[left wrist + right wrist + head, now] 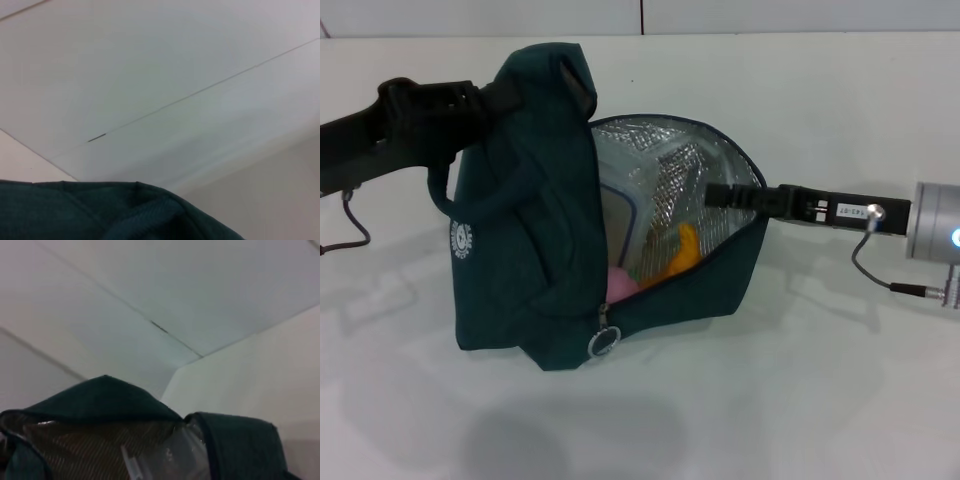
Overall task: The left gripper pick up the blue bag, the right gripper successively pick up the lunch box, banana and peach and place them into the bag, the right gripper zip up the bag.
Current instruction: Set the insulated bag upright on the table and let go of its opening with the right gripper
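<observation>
Blue bag (530, 270) stands open on the white table (820, 380) in my head view, my left gripper (495, 100) clamped on its top fabric. My right gripper (715, 195) reaches into the foil-lined mouth; I cannot tell how far it is open. Inside show the lunch box (620, 225), banana (682, 255) and peach (620, 285). Left wrist: teal fabric (100, 212) only. Right wrist: foil lining (100, 450).

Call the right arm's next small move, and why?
Probably close the right end effector at the mouth of the blue bag: banana, peach and lunch box already sit inside, and the zip is open.
</observation>
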You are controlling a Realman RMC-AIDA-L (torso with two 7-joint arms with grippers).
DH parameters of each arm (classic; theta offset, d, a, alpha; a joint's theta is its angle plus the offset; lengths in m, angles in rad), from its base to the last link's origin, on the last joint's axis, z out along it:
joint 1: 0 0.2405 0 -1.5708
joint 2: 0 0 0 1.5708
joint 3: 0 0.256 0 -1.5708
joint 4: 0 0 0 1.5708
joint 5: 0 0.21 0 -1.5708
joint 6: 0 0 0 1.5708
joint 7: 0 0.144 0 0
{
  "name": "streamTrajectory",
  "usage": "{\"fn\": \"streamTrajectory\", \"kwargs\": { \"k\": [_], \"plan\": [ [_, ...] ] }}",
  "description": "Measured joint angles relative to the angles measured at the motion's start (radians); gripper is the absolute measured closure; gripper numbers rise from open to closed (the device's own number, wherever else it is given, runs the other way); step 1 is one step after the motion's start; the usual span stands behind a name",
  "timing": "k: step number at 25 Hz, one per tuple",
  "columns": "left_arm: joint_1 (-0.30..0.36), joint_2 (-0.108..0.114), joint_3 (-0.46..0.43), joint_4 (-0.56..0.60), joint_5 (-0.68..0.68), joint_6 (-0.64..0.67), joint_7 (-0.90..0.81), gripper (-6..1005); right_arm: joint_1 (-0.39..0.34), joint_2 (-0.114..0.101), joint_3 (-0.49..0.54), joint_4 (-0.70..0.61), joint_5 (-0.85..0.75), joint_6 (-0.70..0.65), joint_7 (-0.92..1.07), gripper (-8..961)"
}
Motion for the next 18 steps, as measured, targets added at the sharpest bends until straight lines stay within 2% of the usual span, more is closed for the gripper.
{"fn": "streamTrajectory", "kwargs": {
  "k": [10, 18],
  "plan": [
    [-0.007, 0.001, 0.002, 0.0, 0.0, 0.0, 0.0, 950, -0.027, 0.004, 0.001, -0.051, 0.007, -0.016, -0.051, 531],
    [-0.016, 0.0, 0.006, 0.0, 0.007, 0.01, -0.011, 950, -0.034, -0.002, 0.016, -0.062, 0.032, -0.074, -0.083, 774]
  ]
}}
